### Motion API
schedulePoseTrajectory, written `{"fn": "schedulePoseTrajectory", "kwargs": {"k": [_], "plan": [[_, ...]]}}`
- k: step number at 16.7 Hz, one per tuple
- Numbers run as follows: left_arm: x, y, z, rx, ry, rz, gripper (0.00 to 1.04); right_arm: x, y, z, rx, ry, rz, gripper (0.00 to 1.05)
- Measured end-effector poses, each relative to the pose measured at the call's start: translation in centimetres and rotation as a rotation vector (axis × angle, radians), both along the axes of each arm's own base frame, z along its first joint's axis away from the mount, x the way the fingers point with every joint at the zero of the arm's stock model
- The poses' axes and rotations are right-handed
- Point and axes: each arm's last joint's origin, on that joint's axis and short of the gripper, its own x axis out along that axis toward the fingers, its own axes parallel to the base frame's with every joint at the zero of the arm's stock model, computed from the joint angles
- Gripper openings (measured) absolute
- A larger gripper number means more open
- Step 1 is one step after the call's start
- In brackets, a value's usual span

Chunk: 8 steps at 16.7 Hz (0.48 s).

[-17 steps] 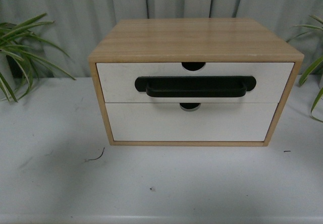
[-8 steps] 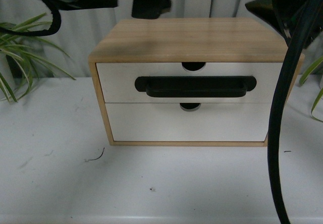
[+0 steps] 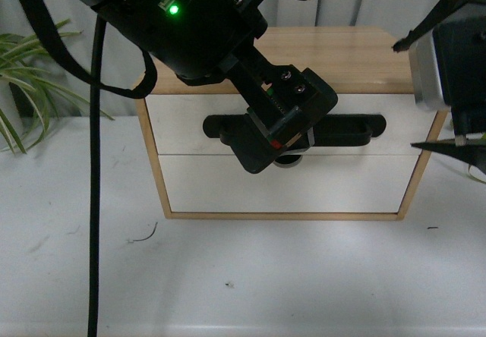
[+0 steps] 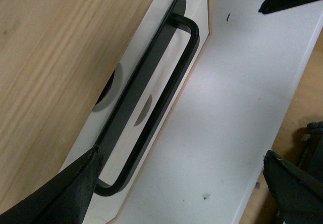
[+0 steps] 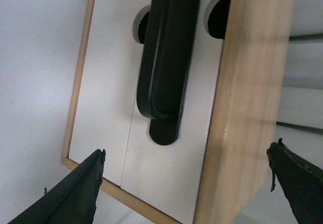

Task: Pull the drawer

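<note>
Left gripper (image 3: 279,128) hangs in front of handle (image 3: 357,128) middle, fingers spread wide, nothing held. Drawer (image 3: 182,124) fully shut, top slot of wood cabinet (image 3: 357,56). Imo: close squarely round bar, pull straight back, no twisting. Right gripper (image 3: 424,94) by cabinet's right edge, also spread, empty.

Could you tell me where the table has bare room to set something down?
The white table in front of the cabinet is bare, bar a few specks; so is the strip between cabinet and plant. The drawer front is crowded by the left gripper.
</note>
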Motion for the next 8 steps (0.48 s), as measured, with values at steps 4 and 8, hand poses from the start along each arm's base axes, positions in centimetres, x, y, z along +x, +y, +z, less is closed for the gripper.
{"fn": "schedulePoseTrajectory", "kwargs": {"k": [4, 8], "plan": [[0.9, -1.1, -0.6, 0.014, -0.026, -0.011, 0.98, 0.6, 0.9, -1.7, -0.033, 0.017, 0.045, 0.98], [1.6, -1.5, -2.1, 0.033, -0.022, -0.013, 0.98, 1.0, 2.3, -3.4, -0.040, 0.045, 0.086, 0.98]]}}
